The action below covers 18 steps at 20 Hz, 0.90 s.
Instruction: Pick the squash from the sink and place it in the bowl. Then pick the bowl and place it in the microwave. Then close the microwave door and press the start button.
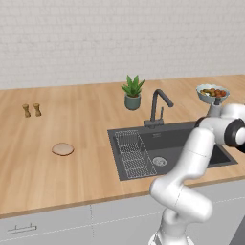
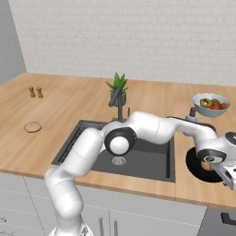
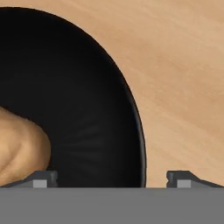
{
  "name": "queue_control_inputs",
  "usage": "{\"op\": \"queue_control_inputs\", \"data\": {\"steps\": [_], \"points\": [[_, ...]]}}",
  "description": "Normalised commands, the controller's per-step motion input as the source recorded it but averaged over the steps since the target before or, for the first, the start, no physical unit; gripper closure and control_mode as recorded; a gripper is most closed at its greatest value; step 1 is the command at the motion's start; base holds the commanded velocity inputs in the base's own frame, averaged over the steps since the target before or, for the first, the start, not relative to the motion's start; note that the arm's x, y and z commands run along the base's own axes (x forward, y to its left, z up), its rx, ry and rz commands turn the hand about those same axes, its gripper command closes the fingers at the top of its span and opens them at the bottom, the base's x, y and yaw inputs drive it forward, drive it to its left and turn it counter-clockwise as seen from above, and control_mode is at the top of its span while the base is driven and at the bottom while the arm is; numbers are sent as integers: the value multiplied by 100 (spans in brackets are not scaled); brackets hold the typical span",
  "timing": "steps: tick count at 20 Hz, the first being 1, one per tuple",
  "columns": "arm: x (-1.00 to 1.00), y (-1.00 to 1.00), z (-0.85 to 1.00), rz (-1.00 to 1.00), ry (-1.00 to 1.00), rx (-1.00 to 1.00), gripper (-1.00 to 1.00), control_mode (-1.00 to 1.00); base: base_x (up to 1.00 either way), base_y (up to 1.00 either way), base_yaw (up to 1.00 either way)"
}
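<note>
Hand view: glossy black bowl (image 3: 87, 109) seen from above, resting on the wooden bench (image 3: 183, 78), with the orange-tan squash (image 3: 19, 148) lying inside against the lower left of the frame. Tool (image 3: 111, 178) spread wide, one dark fingertip (image 3: 41, 178) just beside the squash over the bowl's interior, the other outside the rim over bare wood. Nothing clamped between the tips; contact with the squash hard to judge from here.

Right base view: white arm stretched across the dark grey sink (image 2: 147, 161) and bent down at the right, hand hanging over the bowl (image 2: 196, 168), which sits on the bench just right of the basin. A bit of orange-tan visible inside the bowl under the hand. Pale footed dish of coloured fruit (image 2: 211, 104) farther back on the same side. Potted plant (image 2: 117, 90) behind the sink.

Left base view: wire rack (image 1: 135, 155) in the basin's left part, black curved faucet (image 1: 159, 106) at the back edge, round wooden disc (image 1: 62, 149) and two small shakers (image 1: 31, 110) well apart on the left of the bench.
</note>
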Motion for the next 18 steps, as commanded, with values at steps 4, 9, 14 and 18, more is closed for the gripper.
{"op": "queue_control_inputs", "data": {"steps": [4,9,14,18], "points": [[0,0,-19,-20,0,22,-100,-100,0,0,0],[0,0,-11,-17,0,21,-100,-100,0,0,0],[-2,7,-8,-17,-5,14,100,-100,0,0,0],[0,43,24,-7,-12,1,100,-100,0,0,0]]}}
